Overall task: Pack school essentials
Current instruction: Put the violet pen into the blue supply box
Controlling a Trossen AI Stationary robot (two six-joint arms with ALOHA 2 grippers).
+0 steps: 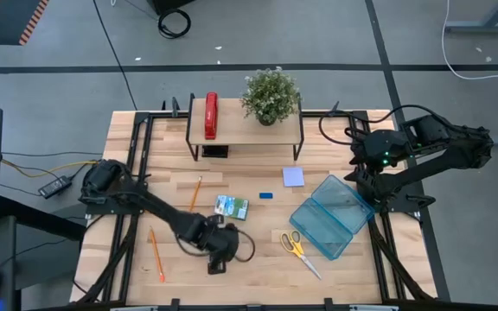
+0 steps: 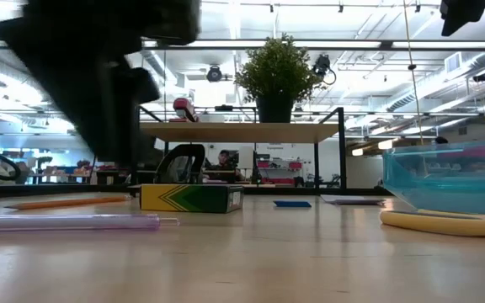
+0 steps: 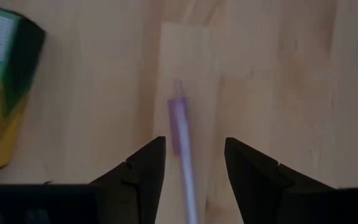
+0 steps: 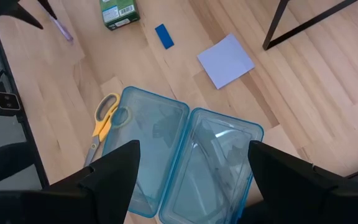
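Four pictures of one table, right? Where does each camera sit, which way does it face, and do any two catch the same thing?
High: overhead, straight down; both arms, blue case.
Low: table height, level across; plant, green packet, an arm blurred.
Left wrist: on the left arm, down past the open left gripper at the purple pen.
Right wrist: on the right arm, past the open right gripper onto the case.
Shared: packet, in all four.

Wooden table (image 1: 258,272) – pencils (image 1: 156,250), packet (image 1: 231,206), eraser (image 1: 266,195), pad (image 1: 293,176), scissors (image 1: 300,251), case (image 1: 332,215).
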